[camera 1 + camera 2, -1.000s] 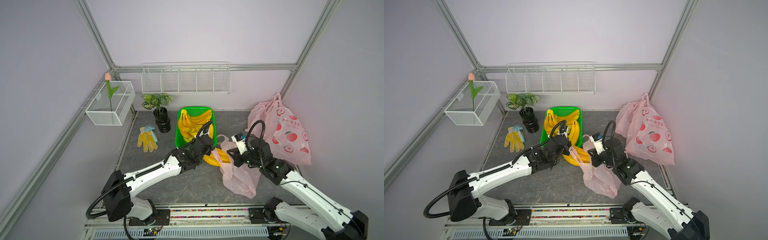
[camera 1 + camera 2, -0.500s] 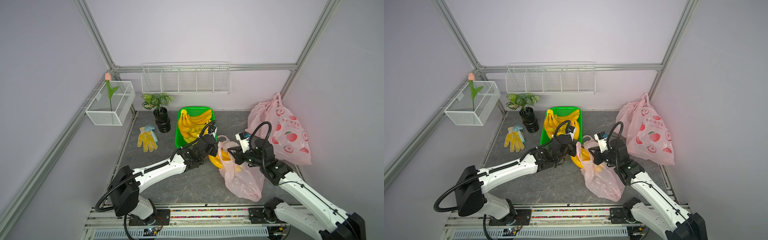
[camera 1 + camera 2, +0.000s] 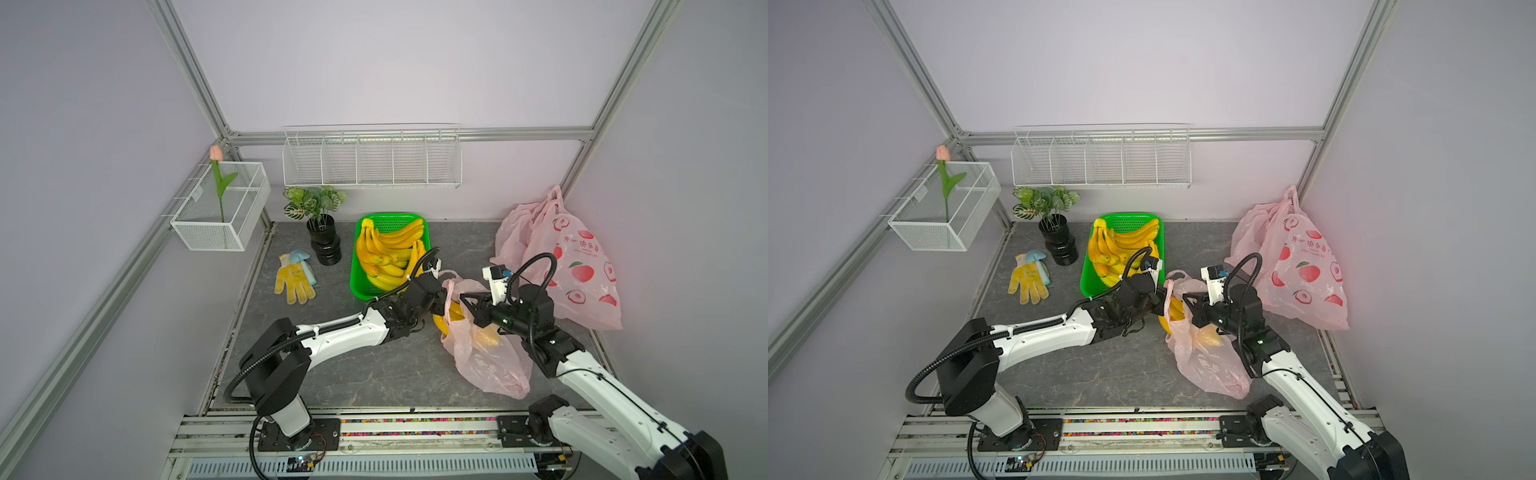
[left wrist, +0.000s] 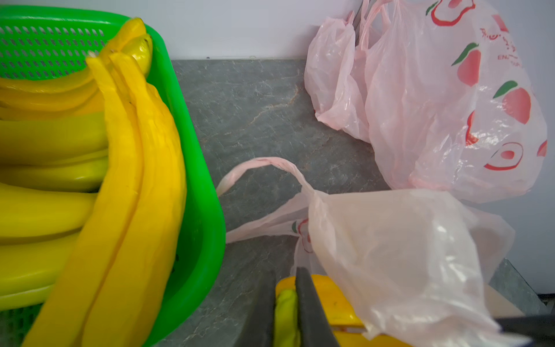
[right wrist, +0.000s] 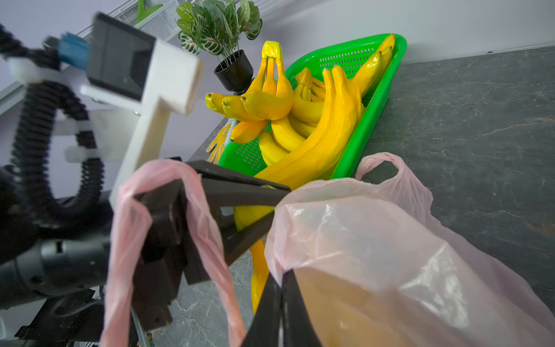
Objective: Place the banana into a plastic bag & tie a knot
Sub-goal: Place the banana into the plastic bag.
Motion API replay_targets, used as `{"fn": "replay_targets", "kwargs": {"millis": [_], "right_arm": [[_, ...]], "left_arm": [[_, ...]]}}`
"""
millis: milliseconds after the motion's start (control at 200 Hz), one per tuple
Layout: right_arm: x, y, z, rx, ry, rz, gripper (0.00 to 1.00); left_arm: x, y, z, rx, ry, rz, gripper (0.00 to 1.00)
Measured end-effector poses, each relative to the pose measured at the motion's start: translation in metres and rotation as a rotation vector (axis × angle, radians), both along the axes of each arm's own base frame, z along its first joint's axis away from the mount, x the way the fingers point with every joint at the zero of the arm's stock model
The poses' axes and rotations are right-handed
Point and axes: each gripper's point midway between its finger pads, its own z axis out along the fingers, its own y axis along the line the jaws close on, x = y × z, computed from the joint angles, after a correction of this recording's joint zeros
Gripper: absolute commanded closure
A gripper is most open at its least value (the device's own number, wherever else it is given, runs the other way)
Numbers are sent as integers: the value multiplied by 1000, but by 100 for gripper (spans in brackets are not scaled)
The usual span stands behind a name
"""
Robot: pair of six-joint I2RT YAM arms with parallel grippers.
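Step in hand: insertion of the banana (image 3: 454, 312) into the plastic bag (image 3: 486, 365); the knot is not yet begun. The bag lies on the table (image 3: 353, 374) just beside the green basket (image 3: 359, 294), with its mouth toward the left arm. The banana, which appears to be a small bunch, is located at the mouth. Part of it shows through the pink film inside the bag and part sits outside at the rim, as both top views show. Left gripper (image 4: 285, 282): jaws nearly closed and clamped on the greenish stem (image 4: 285, 312) of the banana; in the left wrist view the stem fills the narrow gap between them. In the right wrist view, one handle (image 5: 123, 240) of the bag is draped over the body of this gripper. The second handle (image 5: 380, 160) lies free on the table next to the basket. Right gripper (image 5: 280, 288): jaws fully closed, pinching the film of the bag rim and lifting the mouth on the side away from the left arm. Judged next move: advance the left gripper so that the whole banana passes the rim, then release the stem. Withdrawal calls for care, since the draped handle is likely to snag the gripper body and drag the bag along. The right gripper should hold its pinch throughout so that the mouth does not collapse. Both handles must then be gathered for the knot.
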Motion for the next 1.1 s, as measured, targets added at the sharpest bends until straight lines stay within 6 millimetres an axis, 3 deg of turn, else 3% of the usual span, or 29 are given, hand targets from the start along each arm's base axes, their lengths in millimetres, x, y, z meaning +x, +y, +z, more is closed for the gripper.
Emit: {"fn": "replay_targets", "kwargs": {"millis": [270,545,740,870,1010,1104], "right_arm": [[10,-10,1,0,-18,-71,93],[7,-23,-24,-14,21,-131,94],[9,-32,-24,-23,10,-178,94],[8,-39,-26,-42,13,-203,93],[6,-41,-31,-67,23,-207,93],[5,-42,-31,-74,20,-205,93]], "left_arm": [[-17,-26,-23,-25,54,-65,87],[-22,-53,-66,23,136,-105,75],[-25,-55,-71,26,159,-117,58],[-28,-53,-74,35,171,-124,40],[-34,-40,-78,60,186,-114,25],[-36,-30,-70,64,175,-105,18]]}}
